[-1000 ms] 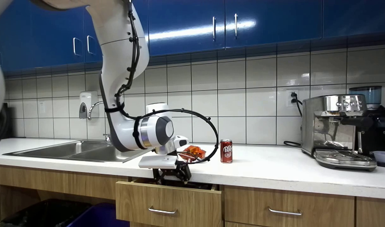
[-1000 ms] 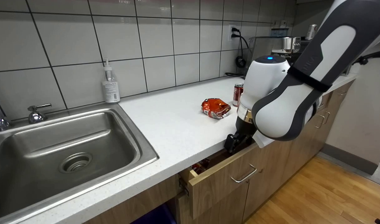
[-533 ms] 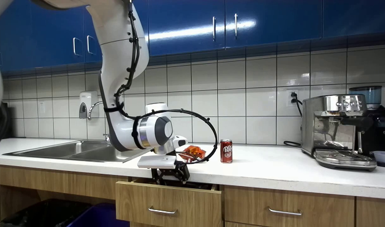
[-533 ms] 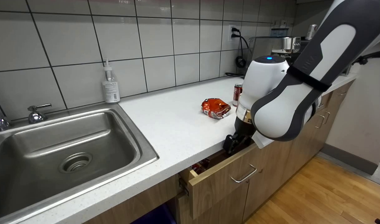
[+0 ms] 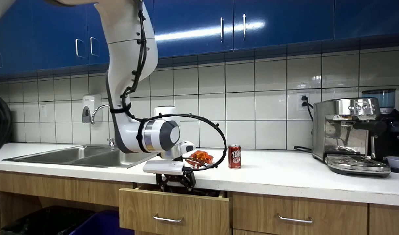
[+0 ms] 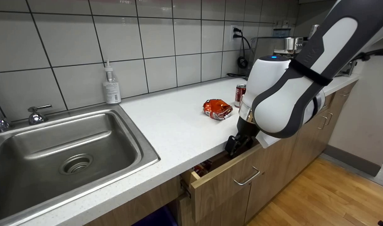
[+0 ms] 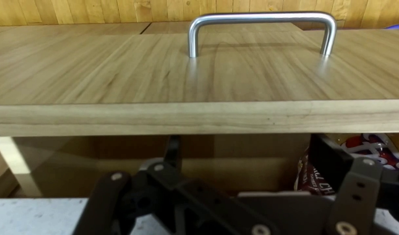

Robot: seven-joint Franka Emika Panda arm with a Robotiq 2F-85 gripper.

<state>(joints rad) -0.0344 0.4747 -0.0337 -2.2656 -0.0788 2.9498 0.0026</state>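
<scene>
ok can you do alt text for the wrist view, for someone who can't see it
Open fingers, holding nothing, reach into a partly open drawer, with printed packaging behind the finger at the picture's right. The drawer's metal handle shows at the top, a strip of counter at the bottom.

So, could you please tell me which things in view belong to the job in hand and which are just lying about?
Likely part of the job:
wooden drawer, partly pulled out
gripper, open, at the drawer's opening
snack packaging inside the drawer

Apparently just lying about:
crumpled orange snack bag, untouched
Dr Pepper can
espresso machine
clear pump bottle
</scene>
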